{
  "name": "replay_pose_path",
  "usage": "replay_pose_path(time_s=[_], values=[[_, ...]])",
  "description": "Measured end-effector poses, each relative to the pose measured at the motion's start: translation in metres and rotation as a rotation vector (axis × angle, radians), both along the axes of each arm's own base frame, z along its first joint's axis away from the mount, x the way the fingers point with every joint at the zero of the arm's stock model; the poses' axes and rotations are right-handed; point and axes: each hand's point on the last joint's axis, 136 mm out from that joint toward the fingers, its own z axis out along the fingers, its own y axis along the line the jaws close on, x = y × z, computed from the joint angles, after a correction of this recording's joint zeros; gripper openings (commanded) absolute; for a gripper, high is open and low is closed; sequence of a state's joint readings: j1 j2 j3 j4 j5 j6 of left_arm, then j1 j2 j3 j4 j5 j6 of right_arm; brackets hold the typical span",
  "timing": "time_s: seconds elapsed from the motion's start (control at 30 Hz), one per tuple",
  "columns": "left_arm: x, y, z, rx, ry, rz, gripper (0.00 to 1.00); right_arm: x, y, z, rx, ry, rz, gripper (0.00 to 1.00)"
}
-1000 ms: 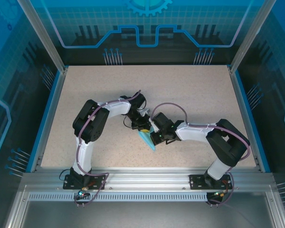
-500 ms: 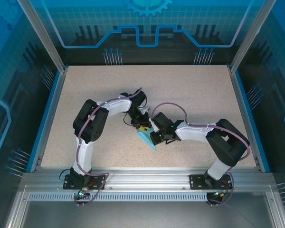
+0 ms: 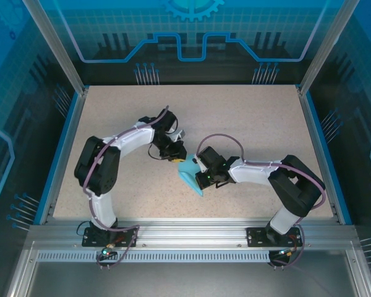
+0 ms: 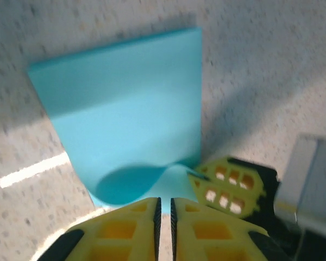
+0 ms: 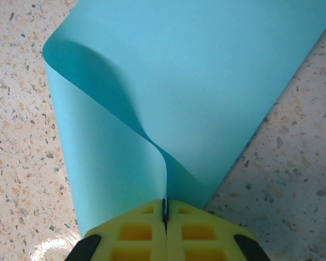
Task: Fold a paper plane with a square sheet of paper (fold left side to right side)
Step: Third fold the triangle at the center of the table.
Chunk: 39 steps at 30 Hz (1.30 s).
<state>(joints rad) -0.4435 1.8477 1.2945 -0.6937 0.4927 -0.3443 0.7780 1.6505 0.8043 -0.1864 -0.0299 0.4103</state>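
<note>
The cyan sheet of paper [image 3: 189, 176] lies mid-table, bent over on itself into a loose curl with no sharp crease. My right gripper [image 3: 201, 178] is shut on its near edge; in the right wrist view the pinched edge rises from the jaws [image 5: 164, 204] and the paper [image 5: 206, 81] curves away to the left. My left gripper [image 3: 177, 157] sits just back-left of the sheet, clear of it. In the left wrist view its fingers [image 4: 164, 200] are almost touching with nothing between them, the paper [image 4: 130, 109] lying beyond and the right gripper's yellow finger [image 4: 228, 186] beside it.
The speckled table [image 3: 247, 124] has blue rails at its sides and a metal frame along the near edge. Both arms reach in toward the middle, the left arm's elbow [image 3: 93, 164] far to the left. Free room lies at the back and at the right.
My left gripper has pulled back and left off the paper, and its elbow has swung left. The right gripper stays pinched on the sheet in the same place.
</note>
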Motion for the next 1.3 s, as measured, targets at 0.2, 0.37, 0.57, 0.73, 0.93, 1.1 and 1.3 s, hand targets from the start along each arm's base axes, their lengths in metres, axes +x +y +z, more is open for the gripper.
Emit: replay_pose_path(time_s=[0.2,0.37,0.57,0.73,0.93,1.1,1.3], values=[[-0.029,-0.006,-0.006,-0.077,0.04,-0.015,0.14,0.0,0.0,0.0,0.0,0.001,0.004,0.0],[-0.043,-0.022,-0.011,-0.107,0.05,-0.056,0.13,-0.001,0.0,0.0,-0.001,0.004,0.004,0.0],[-0.05,-0.028,-0.03,-0.109,0.077,-0.072,0.13,-0.001,0.0,0.0,-0.001,0.004,0.005,0.0],[-0.05,-0.028,-0.044,-0.095,0.106,-0.062,0.13,-0.001,0.0,0.0,-0.001,0.004,0.005,0.0],[-0.052,-0.024,-0.056,-0.067,0.123,-0.052,0.12,-0.001,0.0,0.0,-0.002,0.005,0.004,0.0],[-0.053,-0.021,-0.06,-0.049,0.124,-0.048,0.12,-0.001,0.0,0.0,-0.002,0.005,0.005,0.0],[-0.054,-0.019,-0.064,-0.038,0.129,-0.045,0.11,-0.001,0.0,0.0,-0.005,0.009,0.004,0.0]])
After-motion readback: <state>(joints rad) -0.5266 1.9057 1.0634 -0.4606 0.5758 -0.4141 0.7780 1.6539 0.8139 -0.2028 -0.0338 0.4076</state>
